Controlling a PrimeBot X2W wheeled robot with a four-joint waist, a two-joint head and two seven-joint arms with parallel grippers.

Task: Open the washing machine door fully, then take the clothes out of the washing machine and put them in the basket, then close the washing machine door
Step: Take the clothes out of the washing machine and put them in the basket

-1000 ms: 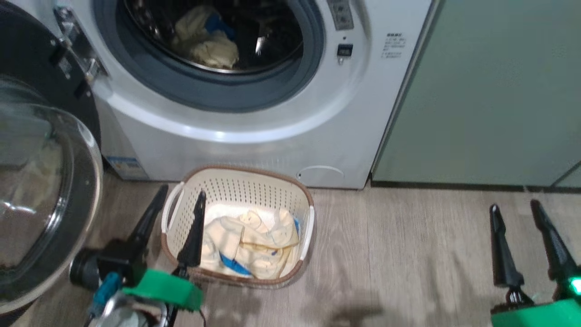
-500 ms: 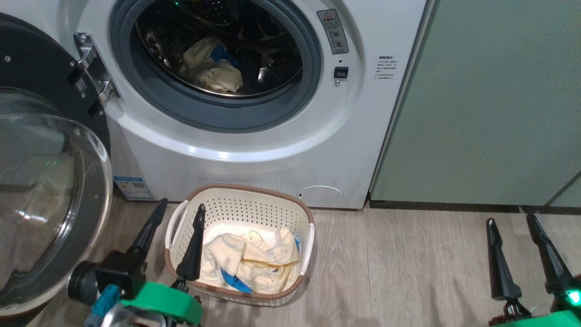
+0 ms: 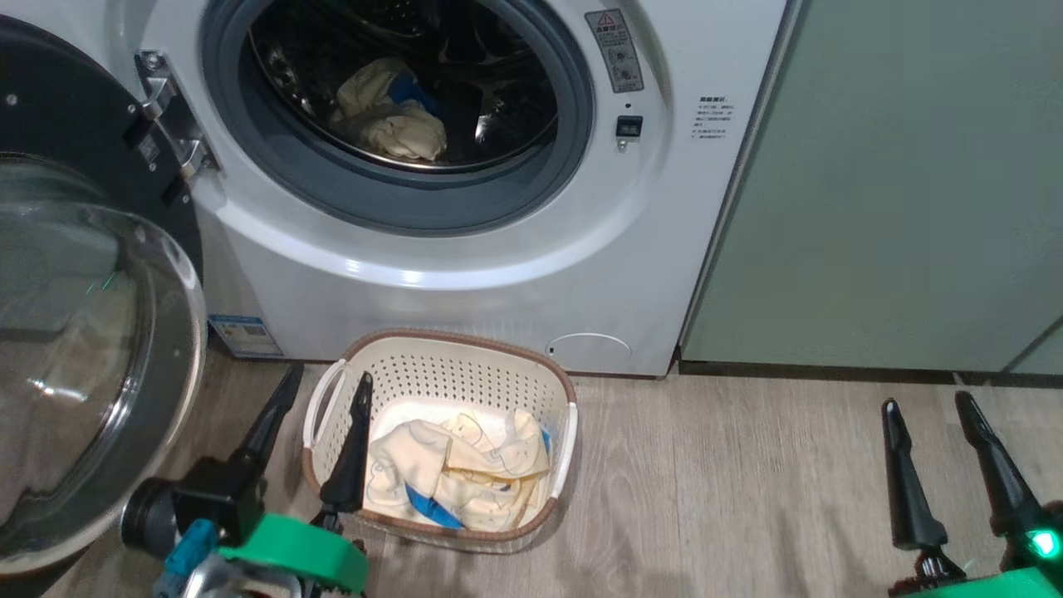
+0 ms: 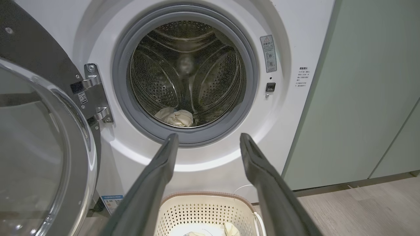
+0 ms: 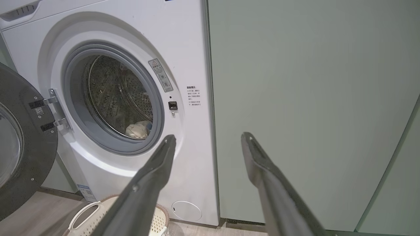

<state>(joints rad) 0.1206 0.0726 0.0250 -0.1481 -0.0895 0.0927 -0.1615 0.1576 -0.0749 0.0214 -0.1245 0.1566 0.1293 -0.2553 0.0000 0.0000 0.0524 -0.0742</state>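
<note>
Finding the door (image 3: 83, 332) hanging wide open at far left, hinged to the washer (image 3: 498, 274), clothes (image 3: 390, 112) lying low in its drum (image 3: 498, 75). Holding the left gripper (image 3: 329, 375) with jaws spread wide and empty, in the air above and short of the basket (image 3: 448, 339), which is standing before the washer with more clothes inside. Holding the right gripper (image 3: 927, 403) low at far right, jaws likewise wide, gripping nothing, over floor (image 3: 706, 498).
</note>
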